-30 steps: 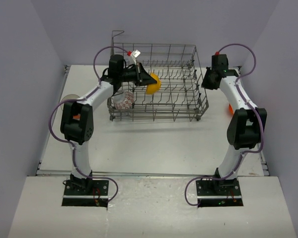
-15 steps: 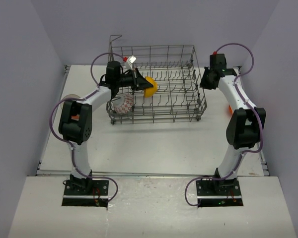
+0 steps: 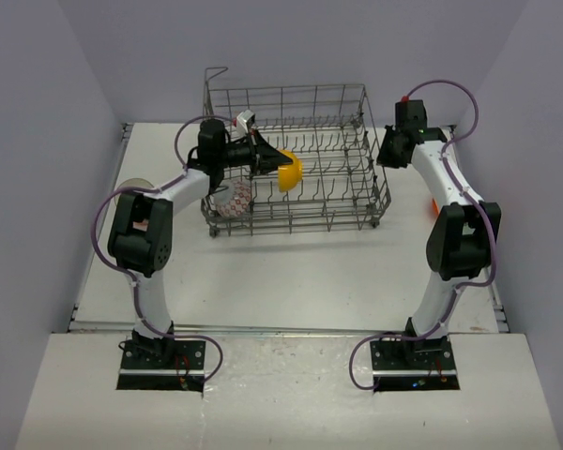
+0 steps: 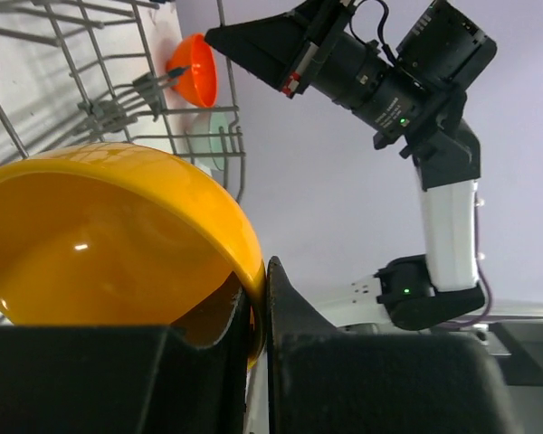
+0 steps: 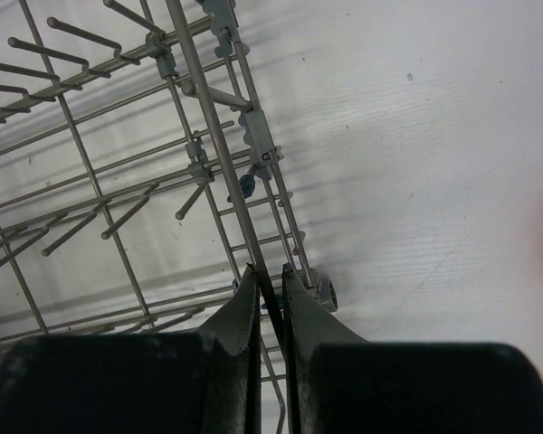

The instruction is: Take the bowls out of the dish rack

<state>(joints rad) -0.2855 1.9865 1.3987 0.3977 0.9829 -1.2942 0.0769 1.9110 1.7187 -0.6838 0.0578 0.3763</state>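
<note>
My left gripper [image 4: 258, 271] is nearly shut, its two fingers pinching the rim of the yellow bowl [image 4: 118, 235], one finger inside the bowl and one outside. The bowl hangs tilted on its side inside the dish rack [image 3: 330, 221], toward its left half and above the tines. My right gripper [image 5: 270, 285] is closed down on a single thin wire of the rack's wall, about midway along the right side. Below and to the left of the yellow bowl, a white bowl with a red pattern [image 3: 235, 195] sits in the rack's near left corner. Through the rack's wires my left wrist camera sees an orange bowl [image 4: 197, 70] and a pale bowl [image 4: 213, 145] out on the white table [image 3: 291, 272], beyond the right wall and near my right arm. Another pale bowl [image 3: 131, 185] sits by the table's left edge, half hidden behind my left elbow. My left forearm crosses the rack's left wall with the wrist turned to the right. My right arm runs up the table's right side, its wrist bent inward to the rack.
</note>
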